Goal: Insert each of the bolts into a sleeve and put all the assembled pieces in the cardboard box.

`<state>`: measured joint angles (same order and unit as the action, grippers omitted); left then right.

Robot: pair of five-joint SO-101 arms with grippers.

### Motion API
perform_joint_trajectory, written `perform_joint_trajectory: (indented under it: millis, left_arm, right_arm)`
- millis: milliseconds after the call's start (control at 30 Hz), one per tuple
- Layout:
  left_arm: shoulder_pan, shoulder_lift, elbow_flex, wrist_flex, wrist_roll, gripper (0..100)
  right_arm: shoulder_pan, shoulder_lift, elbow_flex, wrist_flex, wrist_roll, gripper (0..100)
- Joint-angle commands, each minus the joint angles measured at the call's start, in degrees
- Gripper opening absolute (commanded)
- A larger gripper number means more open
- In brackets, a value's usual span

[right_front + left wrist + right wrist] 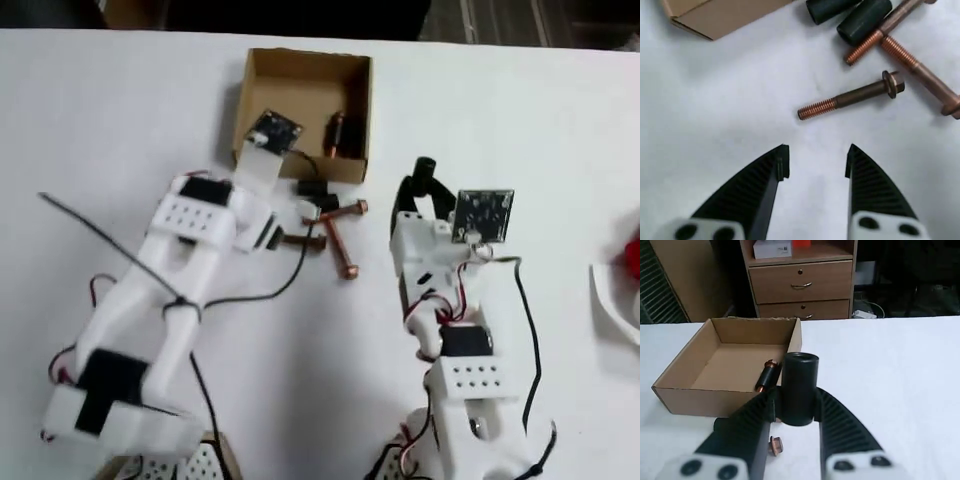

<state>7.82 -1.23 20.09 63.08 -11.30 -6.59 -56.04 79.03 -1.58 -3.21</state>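
Inside rt claw [796, 410]: upright sleeve [800, 377]

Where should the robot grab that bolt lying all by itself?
Probably grip the lone bolt by its smooth shank, coming down from above with the open left gripper across it: it lies flat on the table, clear of the other bolts.

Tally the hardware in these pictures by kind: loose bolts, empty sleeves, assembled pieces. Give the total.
Loose bolts: 3
Empty sleeves: 3, with one sleeve held in the right gripper
Assembled pieces: 1, inside the cardboard box
Total: 7
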Motion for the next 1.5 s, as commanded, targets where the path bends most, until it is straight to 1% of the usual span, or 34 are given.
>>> perform_joint_trajectory:
  millis: [0,100,133,300,467,533,567,600,633,800,900,967,1067,1100,1167,1233,1467]
  left_arm:
    - [-0.3,3.8,-8.7,6.9,0.6,21]
    - [0.7,5.9,-13.2,10.5,0.4,21]
    - [1.1,6.5,-14.3,11.2,0.4,21]
    - [1.5,10.3,-19.2,13.3,1.0,20]
    - [1.4,14.2,-25.1,17.8,9.9,20]
    - [1.6,15.6,-26.6,19.3,11.5,20]
    - [1.8,16.2,-27.1,19.8,10.8,20]
    - [2.3,16.8,-27.4,19.9,8.4,20]
    - [2.5,17.4,-27.4,19.4,4.3,20]
    - [3.4,20.7,-27.4,19.3,-18.1,20]
    - [4.0,22.0,-28.4,18.2,-27.6,20]
    - [4.4,22.9,-30.0,16.5,-29.9,20]
    - [5.4,24.4,-32.0,16.5,-30.6,20]
    - [5.8,24.7,-32.5,16.2,-32.0,20]
    - [6.7,25.8,-33.9,16.0,-37.0,20]
    - [8.3,27.7,-35.3,16.6,-40.7,20]
    - [11.0,36.7,-43.2,22.5,-45.1,20]
  right_arm:
    - [1.6,-2.2,3.1,-11.6,0.8,2.0]
    - [1.9,-2.2,7.1,-18.4,1.1,2.0]
    - [1.8,-2.2,8.2,-19.8,2.3,2.0]
    - [1.9,-2.2,10.9,-23.4,4.3,2.0]
    - [1.9,-2.2,11.0,-23.3,4.3,2.0]
    - [1.9,-2.2,11.0,-23.3,4.3,2.0]
    - [1.9,-2.2,11.0,-23.2,4.3,2.0]
    - [1.9,-2.2,11.0,-23.2,4.3,2.0]
    - [1.9,-2.2,11.0,-23.2,4.3,2.0]
    - [2.0,-2.2,11.1,-23.3,4.4,2.0]
    - [2.0,-2.2,11.1,-23.2,4.1,2.0]
    - [2.0,-2.2,11.1,-23.2,4.0,2.0]
    - [2.5,-2.2,11.1,-23.2,4.0,2.0]
    - [3.1,-2.2,11.1,-23.3,4.0,2.0]
    - [4.8,-2.2,11.1,-23.3,4.0,2.0]
    - [6.3,-2.2,11.1,-23.3,4.0,2.0]
    - [8.7,-2.2,11.1,-23.3,3.9,2.0]
